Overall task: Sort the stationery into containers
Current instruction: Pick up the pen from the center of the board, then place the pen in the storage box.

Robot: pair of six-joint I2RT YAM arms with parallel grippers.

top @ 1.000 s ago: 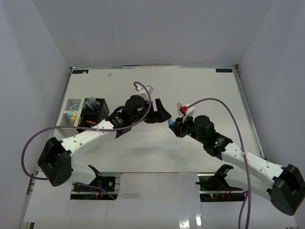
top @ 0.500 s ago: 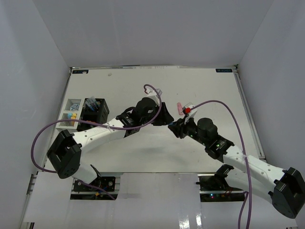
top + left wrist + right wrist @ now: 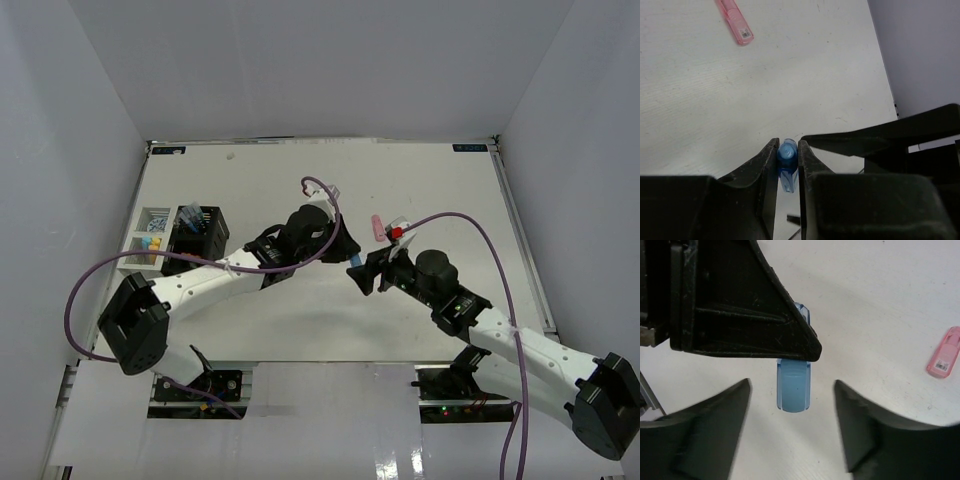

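At the middle left, the black organizer (image 3: 216, 235) holds some pens (image 3: 190, 218). The white tray (image 3: 148, 234) beside it holds small yellow and blue pieces (image 3: 152, 243). In the centre the left gripper (image 3: 787, 146) clamps the blue marker (image 3: 788, 167), and the right gripper (image 3: 791, 386) stands open around it.

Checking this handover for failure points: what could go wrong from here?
1. The left gripper pinches the blue marker by one end only, with the rest sticking out; it could pivot or slip during transport.
2. The right gripper is open, its fingers on either side of that free end; a skewed retreat might knock the marker loose.
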